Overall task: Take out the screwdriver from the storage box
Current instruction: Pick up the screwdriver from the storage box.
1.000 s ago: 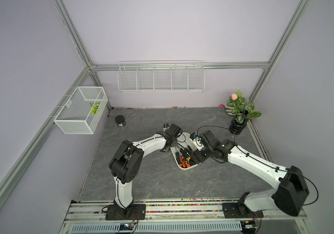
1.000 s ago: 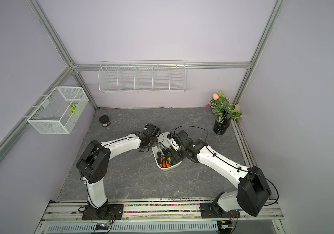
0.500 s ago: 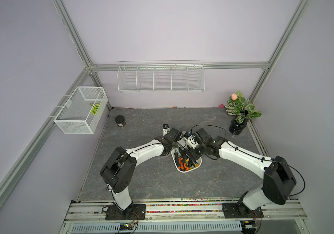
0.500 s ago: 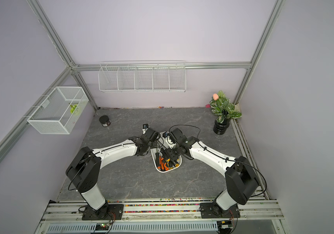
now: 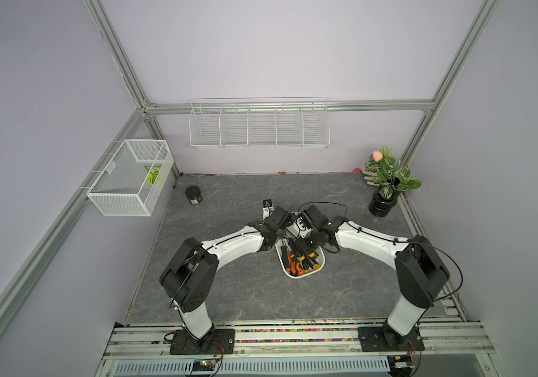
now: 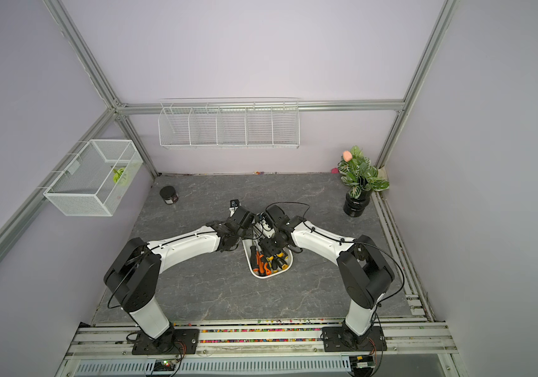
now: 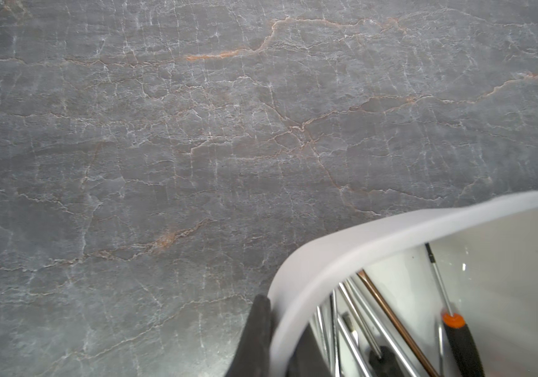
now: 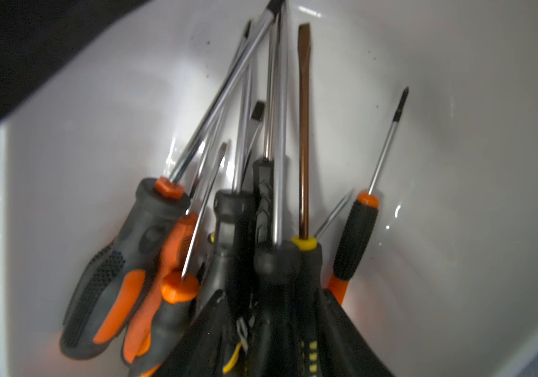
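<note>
Screwdriver (image 8: 307, 261): black handle, yellow collar, low centre of right wrist frame, lying in storage box (image 5: 297, 276) among other screwdrivers (image 8: 124, 287) | likely light, stiff, shaft slick; take the rubbery handle | right gripper (image 8: 271, 293): straddling it and a neighbour, bite unclear | left gripper (image 7: 282, 326): clamped on box rim

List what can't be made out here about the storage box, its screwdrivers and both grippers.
The right gripper: the right wrist view's edge cuts off its fingers, so whether it clamps any of the screwdrivers is unclear.
The storage box: in both top views the arms cover its far end.
The left gripper: the left wrist view shows only finger ends astride the box rim.
The black jar: label too small in both top views.
</note>
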Robot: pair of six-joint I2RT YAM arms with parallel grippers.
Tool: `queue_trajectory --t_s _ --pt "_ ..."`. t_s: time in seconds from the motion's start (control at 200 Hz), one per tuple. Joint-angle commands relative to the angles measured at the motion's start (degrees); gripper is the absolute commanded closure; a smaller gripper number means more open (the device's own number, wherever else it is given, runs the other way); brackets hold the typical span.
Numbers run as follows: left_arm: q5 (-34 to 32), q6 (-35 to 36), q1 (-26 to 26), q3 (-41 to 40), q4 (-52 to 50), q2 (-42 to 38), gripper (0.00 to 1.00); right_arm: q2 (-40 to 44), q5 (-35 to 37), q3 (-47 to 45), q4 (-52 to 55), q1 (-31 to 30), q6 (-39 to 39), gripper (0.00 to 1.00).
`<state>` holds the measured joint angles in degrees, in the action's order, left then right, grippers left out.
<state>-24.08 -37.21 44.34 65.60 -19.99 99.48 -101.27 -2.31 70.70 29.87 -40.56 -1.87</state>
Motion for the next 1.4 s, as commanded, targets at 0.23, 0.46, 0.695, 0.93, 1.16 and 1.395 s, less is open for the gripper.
queue_trajectory --t_s 0.23,0.46,0.695,0.93,1.16,1.395 --pt "-0.36 0.61 0.67 -0.69 2.45 -4.0 1.0 -5.0 2.76 2.51 1.1 -0.31 0.71 0.62" --pt "-0.82 0.58 0.59 -1.31 2.5 -4.2 1.0 -4.86 3.44 2.36 2.05 -0.05 0.85 0.79" --pt "-0.57 0.37 0.64 -1.18 2.43 -2.56 1.0 1.24 1.07 0.05 -0.26 -0.05 -1.84 1.0" --pt "-1.32 0.56 0.66 -0.66 1.76 -1.49 1.0 7.53 -4.11 -3.9 -3.75 -0.03 -6.23 1.0" --pt "-2.02 0.71 0.61 -0.32 1.17 -1.33 1.0 16.62 -0.45 -11.65 -4.09 2.15 -9.37 1.0" --pt "-0.8 6.01 0.54 -0.73 2.47 -1.86 1.0 29.69 6.42 -24.74 -7.43 7.53 -16.1 1.0"
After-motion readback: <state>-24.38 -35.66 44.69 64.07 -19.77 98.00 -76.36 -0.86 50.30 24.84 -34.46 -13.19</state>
